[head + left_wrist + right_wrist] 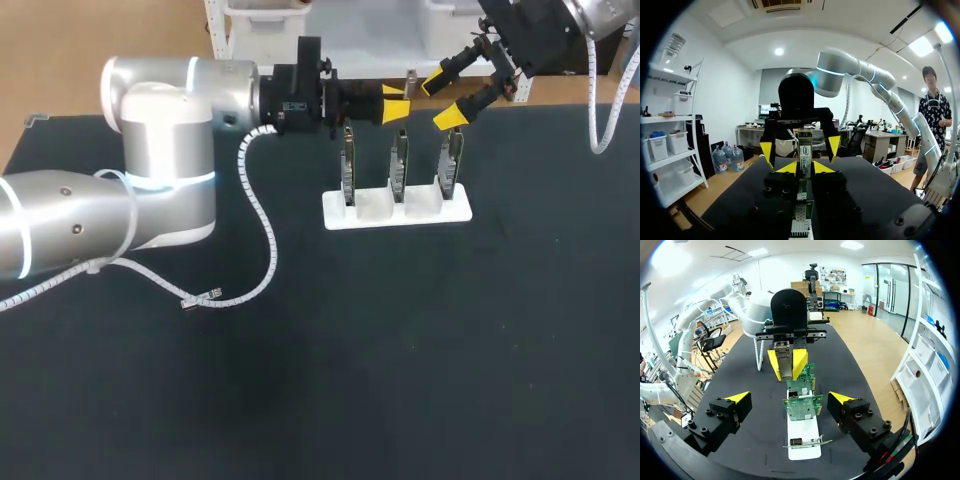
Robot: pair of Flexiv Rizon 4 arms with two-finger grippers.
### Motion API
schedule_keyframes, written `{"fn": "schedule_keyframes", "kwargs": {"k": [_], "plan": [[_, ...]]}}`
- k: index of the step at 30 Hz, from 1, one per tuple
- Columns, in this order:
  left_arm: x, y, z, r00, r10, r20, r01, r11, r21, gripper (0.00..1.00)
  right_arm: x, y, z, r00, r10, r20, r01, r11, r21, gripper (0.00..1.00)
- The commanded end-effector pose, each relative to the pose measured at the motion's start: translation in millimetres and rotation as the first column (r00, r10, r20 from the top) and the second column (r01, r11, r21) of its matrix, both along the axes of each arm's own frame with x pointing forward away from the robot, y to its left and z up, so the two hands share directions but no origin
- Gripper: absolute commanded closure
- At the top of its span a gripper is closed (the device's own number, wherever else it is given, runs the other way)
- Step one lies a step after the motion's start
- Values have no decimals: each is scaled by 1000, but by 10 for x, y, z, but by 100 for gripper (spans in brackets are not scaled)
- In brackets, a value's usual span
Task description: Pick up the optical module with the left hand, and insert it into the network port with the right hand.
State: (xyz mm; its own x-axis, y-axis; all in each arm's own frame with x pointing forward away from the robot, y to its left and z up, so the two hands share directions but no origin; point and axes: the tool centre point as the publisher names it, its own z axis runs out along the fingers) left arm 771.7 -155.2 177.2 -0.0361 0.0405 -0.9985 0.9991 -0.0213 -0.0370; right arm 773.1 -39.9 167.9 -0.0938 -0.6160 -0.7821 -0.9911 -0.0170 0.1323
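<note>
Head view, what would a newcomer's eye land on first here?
Two yellow-tipped grippers face each other near the far edge of the table: the left gripper clamps a small metal module, and the right gripper is open. Under them, three green circuit boards stand upright in a white holder.

Table [400, 350]: black, matt, cloth-like covering.
Stand [397, 212]: white plastic, smooth, faint sheen.
Circuit boards [802, 407]: green laminate, bare metal fittings.
Optical module [783, 359]: silvery metal casing, dull shine.
Left arm [165, 120]: silver-white shell, smooth, glossy.
Cable [262, 215]: white plastic spiral wrap.
Right gripper [443, 101]: yellow tips, matt, plastic-like.
</note>
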Motion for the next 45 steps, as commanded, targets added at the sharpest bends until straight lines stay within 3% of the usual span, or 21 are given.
{"fn": "schedule_keyframes", "kwargs": {"k": [1,25,45], "plan": [[35,-15,1,1000,-10,-4,10,1000,5,100,-15,0,0,1000,-3,3,3,1000,0,0],[28,-22,1,1000,-5,-13,5,1000,13,100,-8,2,0,1000,-1,3,1,1000,-2,0],[28,-22,1,1000,-5,-13,5,1000,13,100,179,203,298,995,61,79,-63,998,18,0]]}}
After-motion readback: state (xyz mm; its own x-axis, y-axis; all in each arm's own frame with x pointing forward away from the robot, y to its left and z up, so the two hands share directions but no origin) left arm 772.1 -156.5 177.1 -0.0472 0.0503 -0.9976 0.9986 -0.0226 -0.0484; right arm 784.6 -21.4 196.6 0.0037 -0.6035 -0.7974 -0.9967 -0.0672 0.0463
